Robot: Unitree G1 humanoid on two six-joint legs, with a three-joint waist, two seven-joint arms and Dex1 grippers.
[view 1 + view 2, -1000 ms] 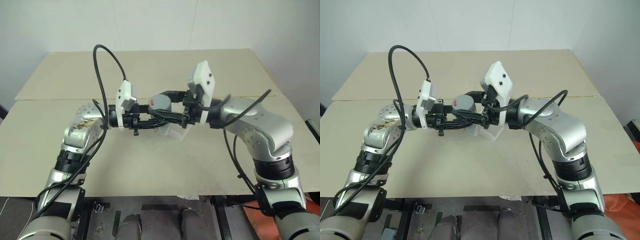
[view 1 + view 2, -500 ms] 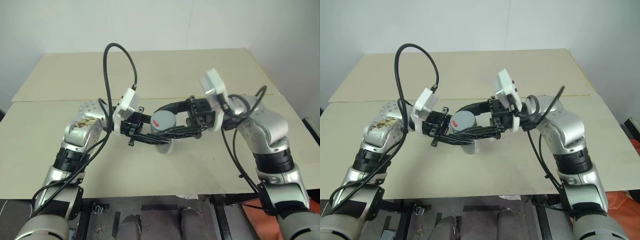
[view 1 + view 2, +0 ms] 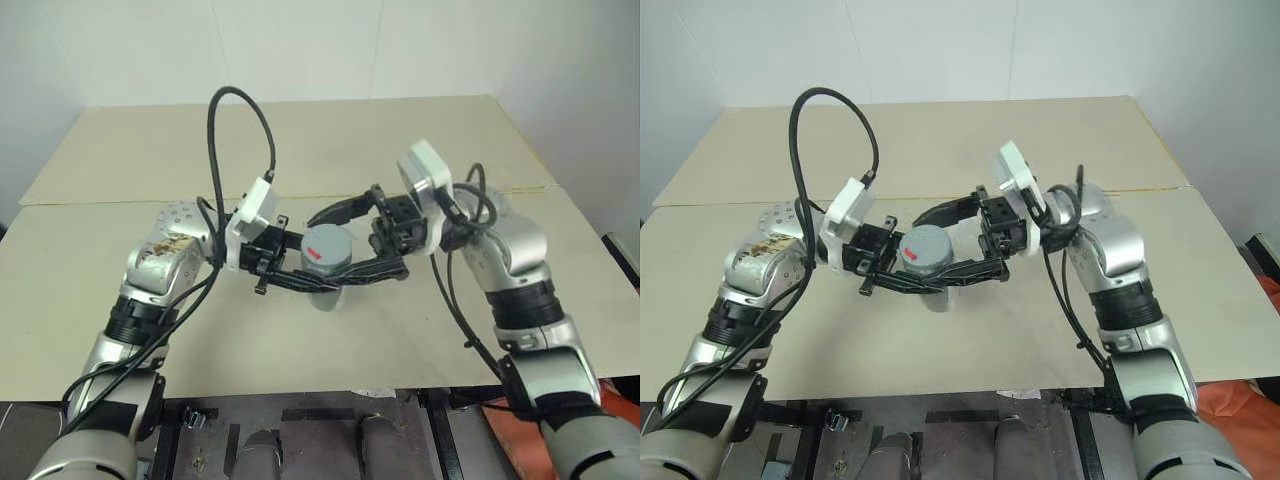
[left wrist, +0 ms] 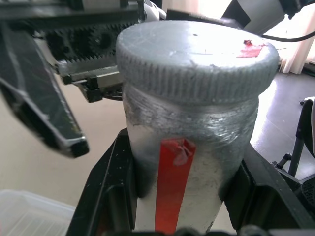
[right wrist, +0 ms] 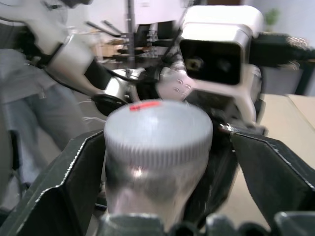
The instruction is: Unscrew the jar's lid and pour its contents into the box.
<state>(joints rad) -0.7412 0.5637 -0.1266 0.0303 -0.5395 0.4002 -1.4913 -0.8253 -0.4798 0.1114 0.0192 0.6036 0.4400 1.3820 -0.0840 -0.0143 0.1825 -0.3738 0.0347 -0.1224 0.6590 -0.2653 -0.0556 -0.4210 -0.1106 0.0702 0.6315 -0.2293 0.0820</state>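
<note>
The silvery-grey jar (image 4: 197, 147), with a red strip down its side, stands upright above the table. My left gripper (image 3: 318, 268) is shut on its body from the left. The ribbed grey lid (image 4: 192, 54) sits on top and carries a small red mark. My right gripper (image 3: 326, 253) comes in from the right. It is open, with one finger (image 5: 74, 177) on each side of the lid and a gap on both sides. The clear plastic box (image 3: 326, 297) lies on the table just below the jar, mostly hidden by it. A corner of the box (image 4: 29, 216) shows beside the jar.
The beige table (image 3: 420, 320) has a seam running across it behind the arms and a near edge close to me. Black cables (image 3: 240, 110) loop over both wrists. A person (image 5: 29, 83) stands in the background of the right wrist view.
My right gripper, shut on the lid before, has opened and its wrist has swung round. The jar stays in my left gripper and has come a little nearer.
</note>
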